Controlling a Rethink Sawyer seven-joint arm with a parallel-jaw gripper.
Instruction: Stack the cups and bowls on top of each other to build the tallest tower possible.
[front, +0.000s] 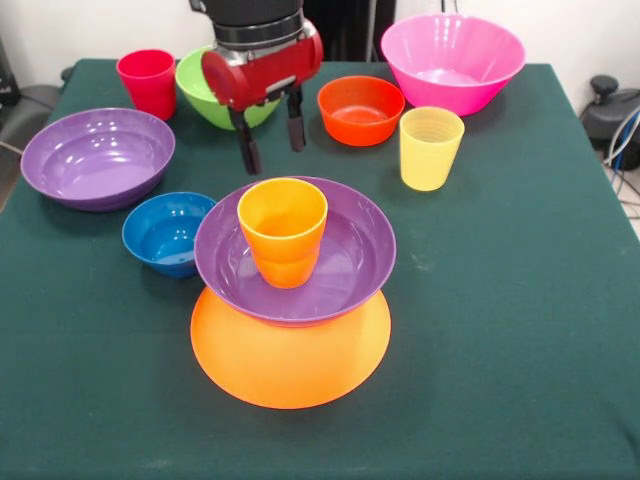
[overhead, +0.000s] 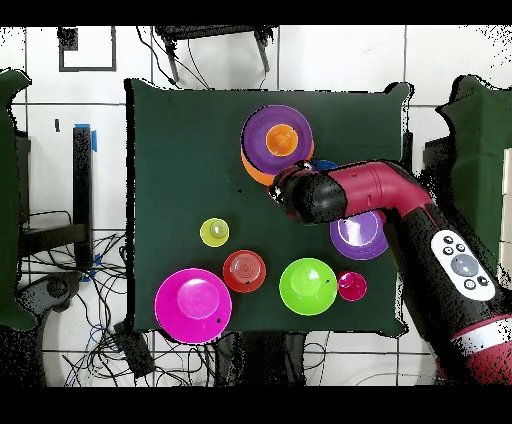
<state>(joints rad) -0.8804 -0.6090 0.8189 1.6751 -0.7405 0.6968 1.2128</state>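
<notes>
In the front view the tower (front: 290, 300) stands in the lower centre of the frame on the green bench (front: 520, 330): a yellow-orange bowl (front: 290, 365) lies upside down at the bottom, a purple bowl (front: 345, 265) sits upright on it, and an orange cup (front: 282, 228) stands upright inside that purple bowl.

The claw (front: 270, 130) hangs at the upper centre, just above and behind the tower. Its two dark fingers (front: 247, 145) are spread apart and hold nothing.

A small blue bowl (front: 165, 232) rests on the bench touching the tower's left side. A second purple bowl (front: 97, 158) sits at the left edge of the frame. Along the top run a red-pink cup (front: 148, 82), a green bowl (front: 200, 95) partly hidden behind the claw, an orange-red bowl (front: 360, 108) and a big pink bowl (front: 452, 60). A yellow cup (front: 431, 148) stands upright just below the pink bowl, well apart from the tower.

In the overhead view the red arm (overhead: 380, 195) reaches in from the lower right, its end beside the tower (overhead: 275, 140) in the upper centre.
</notes>
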